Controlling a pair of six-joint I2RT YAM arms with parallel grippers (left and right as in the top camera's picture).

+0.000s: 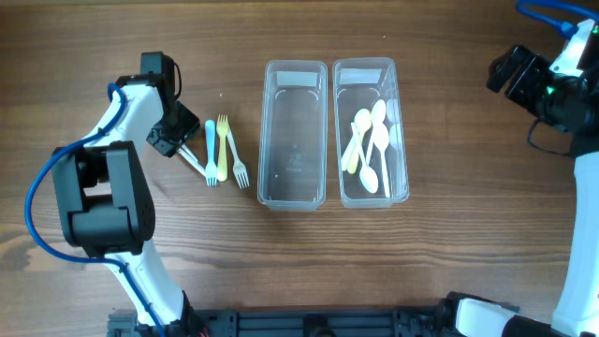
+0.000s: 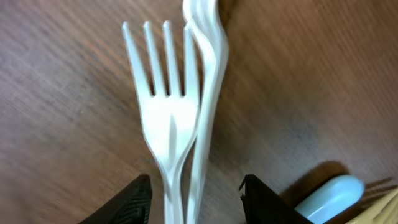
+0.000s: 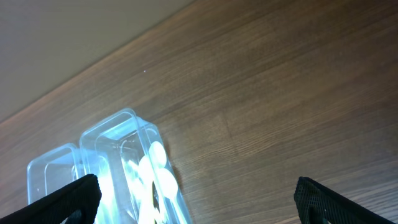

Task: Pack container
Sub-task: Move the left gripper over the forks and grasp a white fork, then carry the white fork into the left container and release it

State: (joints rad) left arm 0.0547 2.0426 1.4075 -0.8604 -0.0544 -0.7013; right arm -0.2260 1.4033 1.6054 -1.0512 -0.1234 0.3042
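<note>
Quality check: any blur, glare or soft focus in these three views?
Overhead: sharp, evenly lit, mild glare on the empty clear plastic container and the spoon-holding clear container. Left wrist: white plastic forks fairly crisp, pale blue handle and wooden tabletop blurred. Right wrist: grain sharp, bright glare on that spoon-holding clear container.

Left white-and-black arm folded at far left, black two-finger left end effector pitched down, jaws parted. Right arm at far right, right end effector jaws wide apart.
</note>
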